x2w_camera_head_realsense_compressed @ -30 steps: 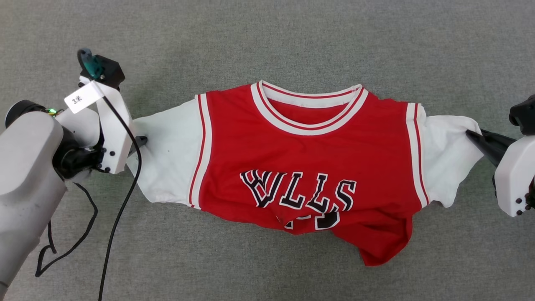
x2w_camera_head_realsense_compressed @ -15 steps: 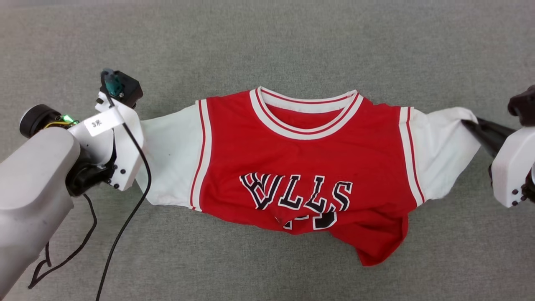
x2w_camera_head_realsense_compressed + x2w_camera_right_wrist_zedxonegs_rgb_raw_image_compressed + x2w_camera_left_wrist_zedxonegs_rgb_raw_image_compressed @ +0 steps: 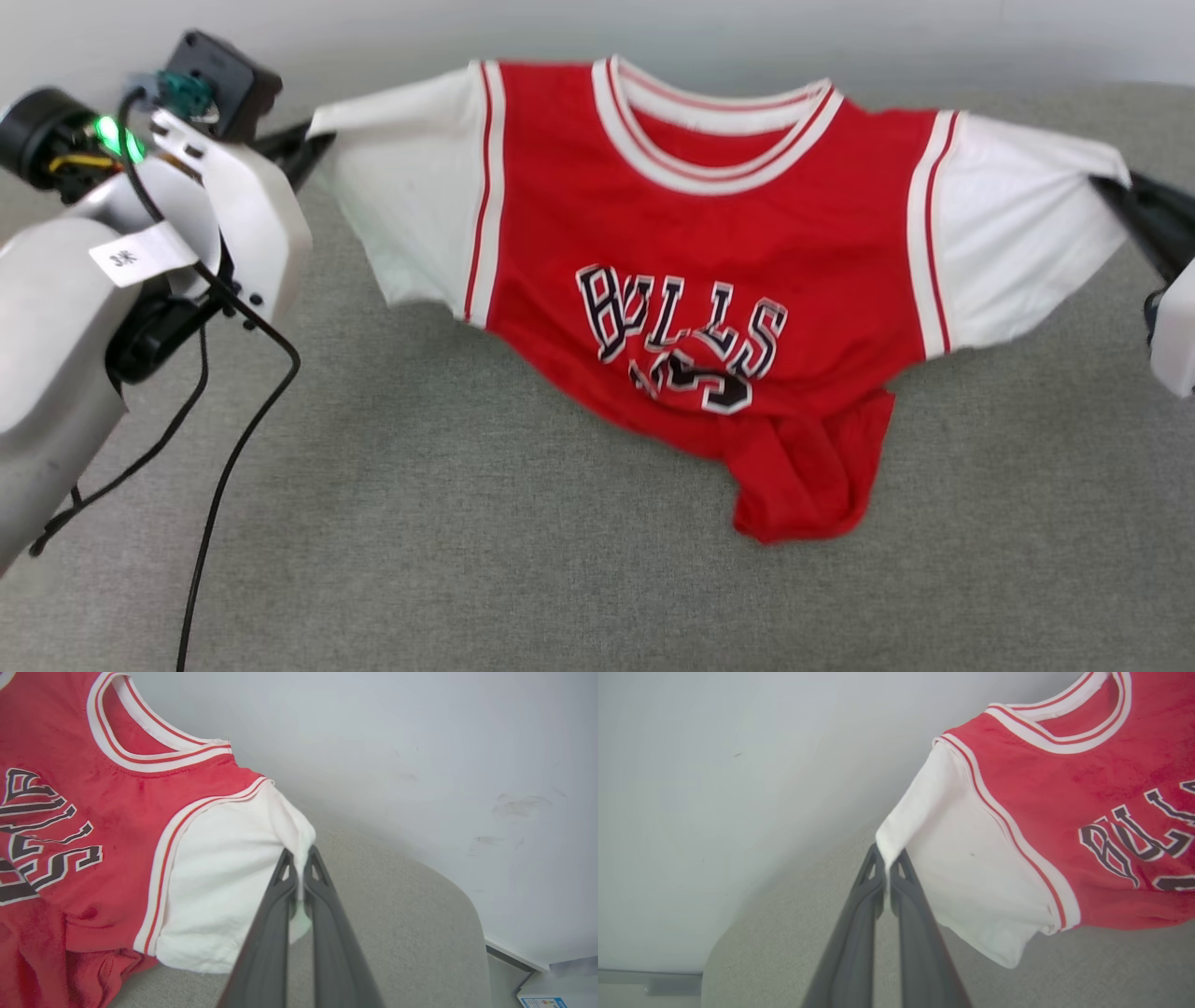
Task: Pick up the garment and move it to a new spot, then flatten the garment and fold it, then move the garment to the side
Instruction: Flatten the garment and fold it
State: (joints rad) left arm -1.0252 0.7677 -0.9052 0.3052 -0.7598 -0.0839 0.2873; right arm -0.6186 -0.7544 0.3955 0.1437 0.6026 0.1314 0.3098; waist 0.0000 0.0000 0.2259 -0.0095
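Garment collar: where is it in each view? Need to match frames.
Head view: collar at top centre.
Left wrist view: collar at top right.
Right wrist view: collar at top left.
Shared landmark: black lettering below it on the garment.

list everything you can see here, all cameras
jersey: one, red with white sleeves, striped trim and black lettering; lifted by both sleeve tips, crumpled hem on the surface
fabric-covered surface: one, grey, under the jersey
wall: one, pale, behind the surface
printed paper: one, white and blue, bottom right corner of the right wrist view
cable: one, black, hanging from the left arm
tag: one, white, on the left arm
left forearm: one, pale grey, left edge of the head view
left gripper: one, dark, shut on the left sleeve tip
right gripper: one, dark, shut on the right sleeve tip
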